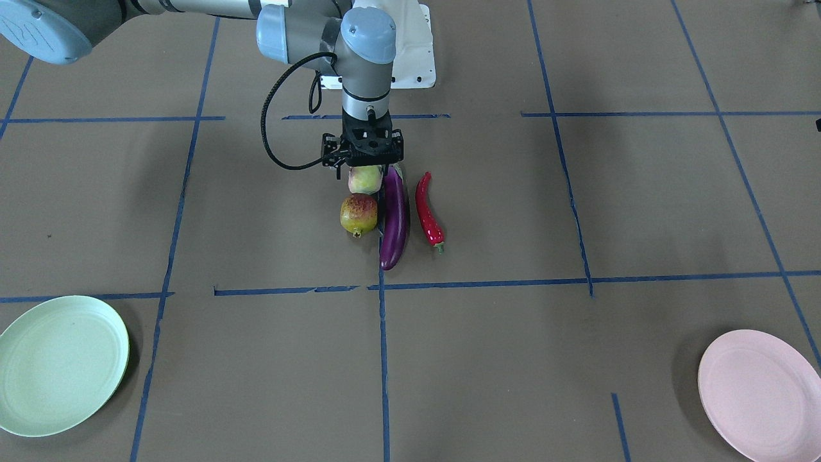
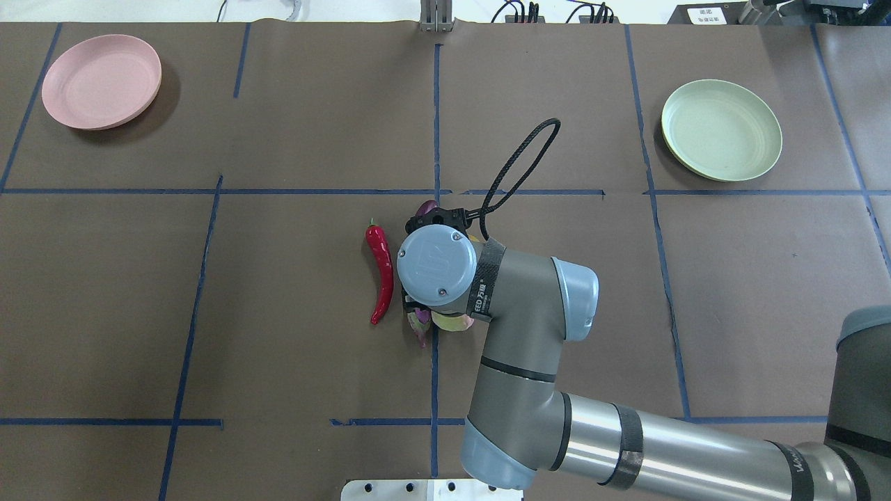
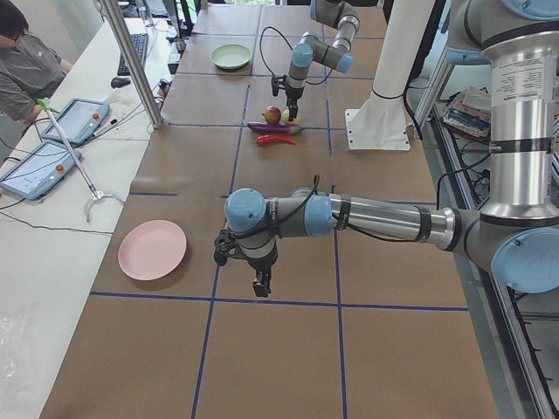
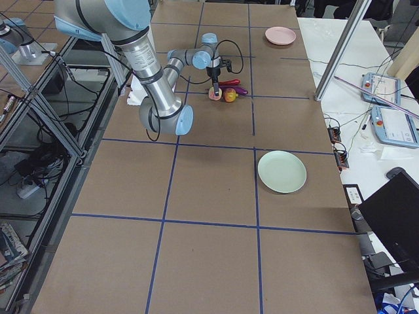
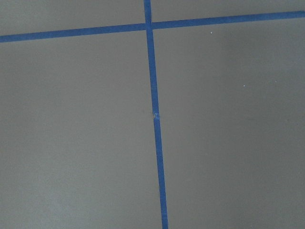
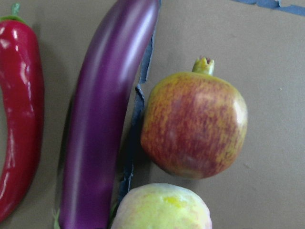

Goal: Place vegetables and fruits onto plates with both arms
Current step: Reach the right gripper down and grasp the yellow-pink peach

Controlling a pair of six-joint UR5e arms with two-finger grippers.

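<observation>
My right gripper (image 1: 362,171) hangs straight down over the pale green-pink peach (image 1: 365,180), its fingers open on either side of it. The red-yellow pomegranate (image 1: 358,214) lies just beyond the peach. The purple eggplant (image 1: 394,218) lies alongside both, and the red chili (image 1: 428,208) lies beside the eggplant. In the right wrist view the peach (image 6: 162,207) is at the bottom edge, the pomegranate (image 6: 194,124) above it, and the eggplant (image 6: 105,124) and chili (image 6: 19,119) to the left. My left gripper (image 3: 260,286) hovers over bare table near the pink plate (image 3: 153,250); I cannot tell whether it is open.
The green plate (image 1: 58,366) sits at the far corner on my right side, the pink plate (image 1: 760,394) at the far corner on my left; nothing lies on either. Blue tape lines cross the brown table. The white robot base (image 1: 414,51) stands behind the fruit.
</observation>
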